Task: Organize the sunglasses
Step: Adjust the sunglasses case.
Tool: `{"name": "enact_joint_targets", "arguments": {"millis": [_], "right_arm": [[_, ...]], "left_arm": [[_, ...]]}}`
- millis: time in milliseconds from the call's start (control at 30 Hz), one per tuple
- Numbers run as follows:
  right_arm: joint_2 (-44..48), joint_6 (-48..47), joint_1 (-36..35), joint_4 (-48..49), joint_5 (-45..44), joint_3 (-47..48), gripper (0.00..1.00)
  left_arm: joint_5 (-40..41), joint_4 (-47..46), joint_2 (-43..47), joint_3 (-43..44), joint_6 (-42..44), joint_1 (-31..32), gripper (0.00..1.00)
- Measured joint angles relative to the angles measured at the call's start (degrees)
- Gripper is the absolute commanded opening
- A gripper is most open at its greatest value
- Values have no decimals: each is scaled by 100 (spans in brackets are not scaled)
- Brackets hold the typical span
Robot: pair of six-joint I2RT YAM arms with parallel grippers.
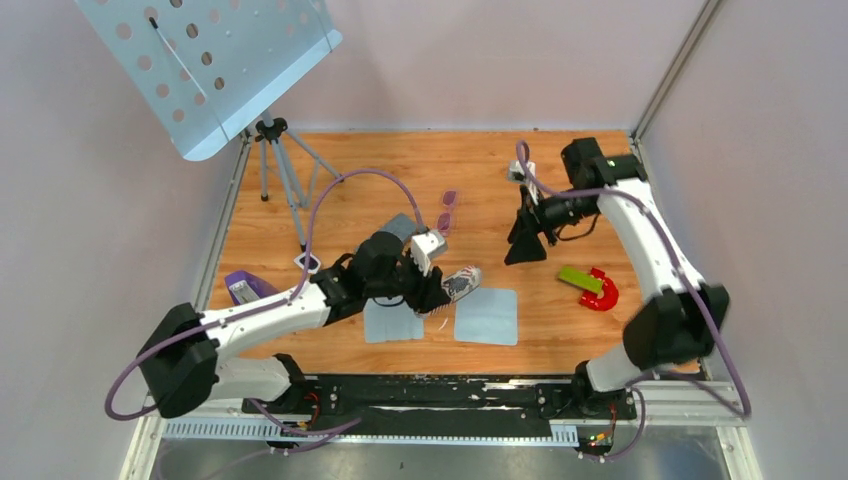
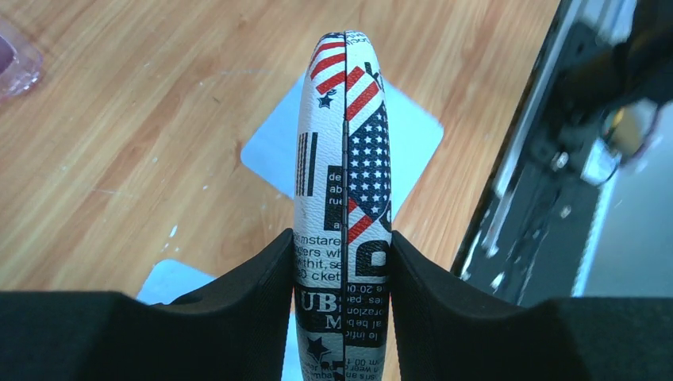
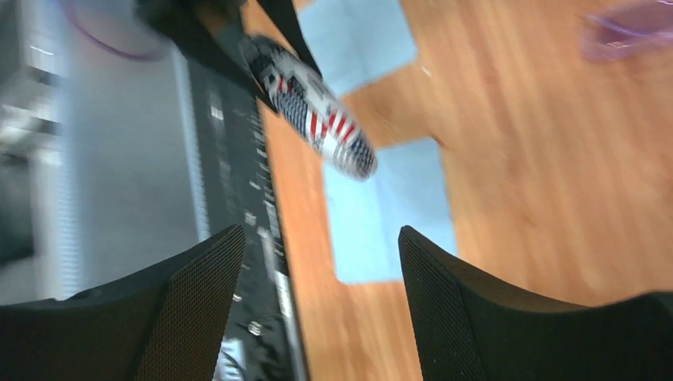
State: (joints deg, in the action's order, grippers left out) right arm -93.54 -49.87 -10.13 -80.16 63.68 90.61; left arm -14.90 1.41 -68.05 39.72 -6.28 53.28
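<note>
The left fingers are clamped on a flag-patterned case, one finger pressed to each broad side. The case stands on edge between them with its seam towards the wrist camera. Its rounded free end sticks out well past the fingertips, above the wooden bench. Under that free end lies a pale blue-grey mat, and the corner of a second mat shows just beside the left fingers on the other side. The right fingers stand wide apart with nothing between them, raised off the bench and well apart from the left fingers. Their wrist view is blurred, but the case shows beyond the gap between them, nearer to the finger on the left of that view. The sunglasses, a small pair with purple-pink lenses, lie flat on the bench beyond the left fingers, on the far side of them from the arm bases. They are off to the side of the right fingers and touch neither set. On the outer side of the right fingers rests a red and green object.
</note>
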Motion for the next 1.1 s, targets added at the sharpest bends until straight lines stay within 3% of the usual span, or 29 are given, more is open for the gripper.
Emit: {"name": "enact_joint_targets", "arguments": {"millis": [133,267,367,467,700,900,1100], "right_arm": [[1919,-35,-2,1519,-999,-1338,82],[3862,-1051,-343,2844,-1679,-2933,89],[4878,-2013,-1014,3429,-2124,-3788,96],[5484,-2822,-1853,3759,-2656,-4393,97],[5296,-3303,-3086,3904,-3770,-4656,88],[4122,-2999,-3169,3637,-4153,-3770,79],[3982,-2949,-3213,3486,-4277,-3689,76]], "left_arm": [[-632,-870,-564,7,-1228,-533,18],[-1344,-1491,-1257,144,-2339,-699,17],[-1886,-1967,-1784,358,-3161,-728,16],[-2291,-2647,-2120,411,-3943,-758,16],[-2865,-3777,-2527,411,-5167,-802,15],[-3040,-3921,-2527,411,-5294,-811,15],[-3121,-3845,-2524,411,-5265,-826,14]]}}
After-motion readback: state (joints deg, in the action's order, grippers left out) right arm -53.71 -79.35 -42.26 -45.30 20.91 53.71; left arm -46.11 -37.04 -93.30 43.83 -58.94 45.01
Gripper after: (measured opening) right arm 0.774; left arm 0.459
